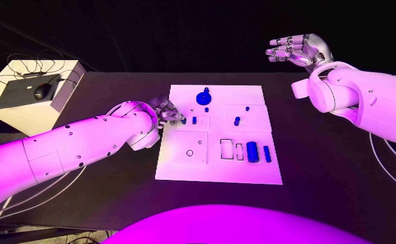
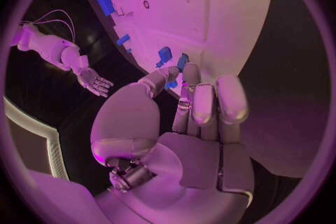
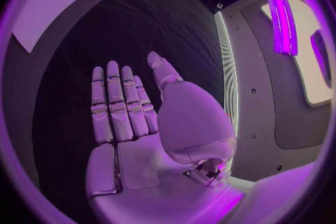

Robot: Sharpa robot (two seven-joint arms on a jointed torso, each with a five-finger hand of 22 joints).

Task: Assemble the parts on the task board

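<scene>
Two arms are mine, and they are doing very different jobs; the table (image 1: 99, 198) carries the board (image 1: 248, 172) at its middle, square to me, so both arms can reach it; a pale box (image 1: 24, 115) with a laptop (image 1: 31, 89) on it stands off the table's far left corner. My left arm (image 1: 74, 146) lies across the table to the board's left edge, because the work there is close and small; my right arm (image 1: 351, 92) is lifted beyond the far right corner, well apart from the board, I judge to keep out of the way. My right hand (image 1: 299, 49) holds nothing, fingers straight and apart. My left hand (image 1: 163, 111) sits over the board's left edge with fingers curled down; the wrist view shows a small blue part (image 2: 182, 61) at the fingertips (image 2: 190, 74), but whether I grip it or merely touch it I cannot tell. Other parts: a round one (image 1: 204, 97) near the board's far edge, two bars (image 1: 257, 152) standing by the near right corner, and small pegs (image 1: 237, 121) mid-board; most look unseated, so assembly seems early.
</scene>
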